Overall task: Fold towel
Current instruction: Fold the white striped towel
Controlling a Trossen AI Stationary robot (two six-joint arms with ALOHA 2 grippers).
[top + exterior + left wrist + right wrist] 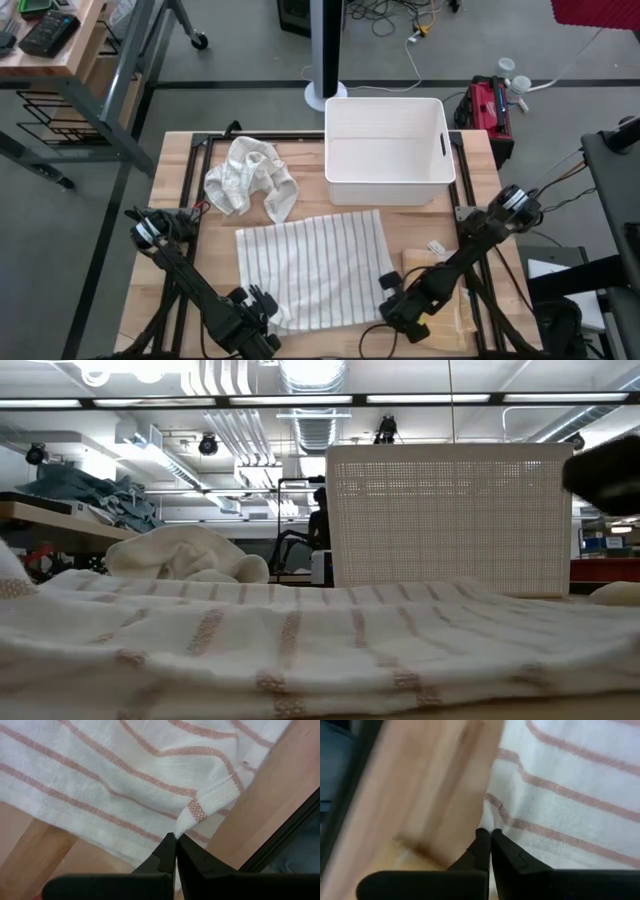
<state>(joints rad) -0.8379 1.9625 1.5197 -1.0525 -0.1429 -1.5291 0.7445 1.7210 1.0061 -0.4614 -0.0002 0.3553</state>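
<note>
While the high view shows two cloths, a flat white towel with thin reddish stripes (pixel 318 268) at lower centre and a crumpled cream cloth (pixel 250 177) upper left, only the wrist views show the pinches: the left gripper (pixel 176 838) is clamped on the towel's lower-left corner, and the right gripper (pixel 487 834) is closed on its lower-right edge. One white plastic bin (pixel 388 150) stands just above, and bare wooden table (pixel 180 185) lies to the left.
</note>
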